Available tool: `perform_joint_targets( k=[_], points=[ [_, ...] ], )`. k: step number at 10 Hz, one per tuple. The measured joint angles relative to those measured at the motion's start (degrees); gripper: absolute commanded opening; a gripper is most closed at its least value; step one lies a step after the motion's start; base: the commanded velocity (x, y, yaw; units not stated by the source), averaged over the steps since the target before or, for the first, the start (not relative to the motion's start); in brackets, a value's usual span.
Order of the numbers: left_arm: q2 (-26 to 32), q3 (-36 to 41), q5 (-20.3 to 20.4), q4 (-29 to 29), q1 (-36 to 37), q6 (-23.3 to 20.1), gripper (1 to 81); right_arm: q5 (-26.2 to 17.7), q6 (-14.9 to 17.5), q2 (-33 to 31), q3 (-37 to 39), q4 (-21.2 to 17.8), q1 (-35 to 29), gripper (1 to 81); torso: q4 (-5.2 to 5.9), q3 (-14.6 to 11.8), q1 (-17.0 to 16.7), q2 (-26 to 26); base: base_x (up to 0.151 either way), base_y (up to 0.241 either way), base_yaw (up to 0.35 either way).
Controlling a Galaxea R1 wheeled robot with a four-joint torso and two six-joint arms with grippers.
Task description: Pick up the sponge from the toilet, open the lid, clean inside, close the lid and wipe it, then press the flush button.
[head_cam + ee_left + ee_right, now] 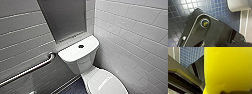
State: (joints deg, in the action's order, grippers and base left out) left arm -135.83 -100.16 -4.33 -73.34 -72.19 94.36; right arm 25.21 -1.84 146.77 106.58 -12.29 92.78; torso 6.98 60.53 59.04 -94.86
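Observation:
The white toilet (77,56) stands in the corner, seen from above in the head view. The small round dark flush button (81,46) sits in the centre of the flat tank top. The oval lid (106,83) is down over the bowl. In the right wrist view the bright yellow sponge (228,69) looms large, close to the camera and off the floor, with my right gripper shut on it. The left wrist view looks down at blue mosaic floor (180,12) with a white rounded part of the toilet (238,5) at the edge.
A steel grab bar (27,71) runs along the grey tiled wall left of the toilet. White tiled wall (135,37) closes in on the right. A grey recessed panel (65,17) sits behind the tank. Dark floor (72,88) shows between bar and bowl.

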Motion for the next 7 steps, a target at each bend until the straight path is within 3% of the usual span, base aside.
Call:
perform_joint_targets(
  k=[3, 5, 6, 7],
  points=[
    [-5.0, -10.6, 1.4, -4.4, -4.4, 0.1, 81.1, -1.5, -0.1, 3.2, 6.3, 0.0, -0.9, 1.0, 0.0, 0.0, 0.0, 0.0, 0.0, 0.0, 0.0],
    [-9.5, -12.3, 1.6, -5.1, -9.1, -0.2, 81.1, -3.9, -0.1, 4.5, 7.6, 0.1, -1.4, 1.0, 0.0, 0.0, 0.0, 0.0, 0.0, 0.0, 0.0],
    [-9.9, -12.3, 0.3, -3.6, -9.5, -3.6, 81.1, -3.9, -0.1, 4.4, 7.9, 0.1, -1.4, 1.0, 0.0, 0.0, 0.0, 0.0, 0.0, 0.0, 0.0],
    [-9.4, -12.5, -1.4, -0.6, -9.1, -9.7, 81.1, -3.9, -0.1, 4.2, 8.3, 0.1, -1.4, 1.0, 0.0, 0.0, 0.0, 0.0, 0.0, 0.0, 0.0]
  ],
)
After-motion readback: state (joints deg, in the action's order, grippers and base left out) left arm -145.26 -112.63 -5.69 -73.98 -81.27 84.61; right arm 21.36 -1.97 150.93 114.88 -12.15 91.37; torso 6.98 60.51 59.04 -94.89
